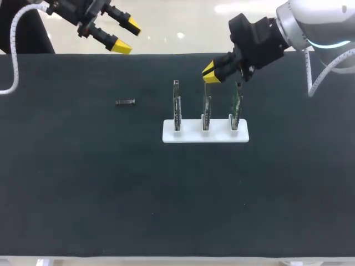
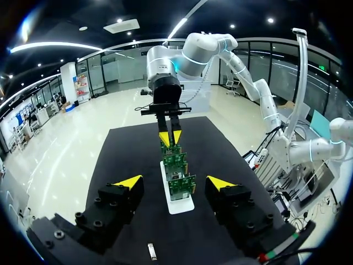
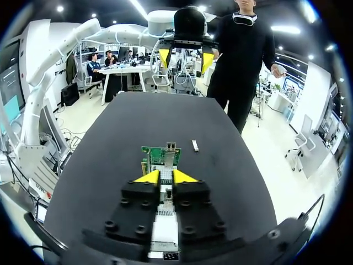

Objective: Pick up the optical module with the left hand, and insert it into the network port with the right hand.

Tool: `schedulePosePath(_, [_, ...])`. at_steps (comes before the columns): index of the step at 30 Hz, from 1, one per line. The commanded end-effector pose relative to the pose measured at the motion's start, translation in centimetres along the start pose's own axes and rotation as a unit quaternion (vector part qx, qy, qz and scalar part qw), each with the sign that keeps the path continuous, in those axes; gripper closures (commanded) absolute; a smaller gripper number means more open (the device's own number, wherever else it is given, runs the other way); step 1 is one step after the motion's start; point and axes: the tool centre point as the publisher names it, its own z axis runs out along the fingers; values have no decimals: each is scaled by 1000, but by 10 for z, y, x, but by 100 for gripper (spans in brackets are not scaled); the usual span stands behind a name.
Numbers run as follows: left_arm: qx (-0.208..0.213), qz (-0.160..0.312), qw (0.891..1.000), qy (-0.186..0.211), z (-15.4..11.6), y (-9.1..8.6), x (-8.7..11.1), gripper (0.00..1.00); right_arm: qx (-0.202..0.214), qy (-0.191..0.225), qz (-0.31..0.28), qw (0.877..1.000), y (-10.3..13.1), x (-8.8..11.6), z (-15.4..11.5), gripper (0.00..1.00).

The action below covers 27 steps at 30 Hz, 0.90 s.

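Lying untouched on the counter (image 1: pixel 83 194) toward its far edge, the optical module (image 1: pixel 125 102) is awaiting pickup; no step is showing as done. Left tool (image 1: pixel 123 36) is hanging wide, empty, over the far left corner; right tool (image 1: pixel 212 73) is hovering narrow, holding nothing, above the middle board (image 1: pixel 206 108)

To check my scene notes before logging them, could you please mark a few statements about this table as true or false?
1. The optical module lies flat on the table, apart from the white holder. True.
2. The left gripper is shut on the module. False: it is open and empty, near the table's far edge.
3. The holder carries three upright boards. True.
4. The right gripper is directly above the module. False: it is at the boards' tops.
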Motion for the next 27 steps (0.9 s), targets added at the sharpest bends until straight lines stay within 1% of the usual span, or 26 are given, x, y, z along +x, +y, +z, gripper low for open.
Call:
schedulePosePath(1, [2,0,1000,1,0,1,0,0,3,4,-1,1000,3,2,1,100])
schedulePosePath(27, [2,0,1000,1,0,1,0,0,1,4,-11,1000,2,13,1,100])
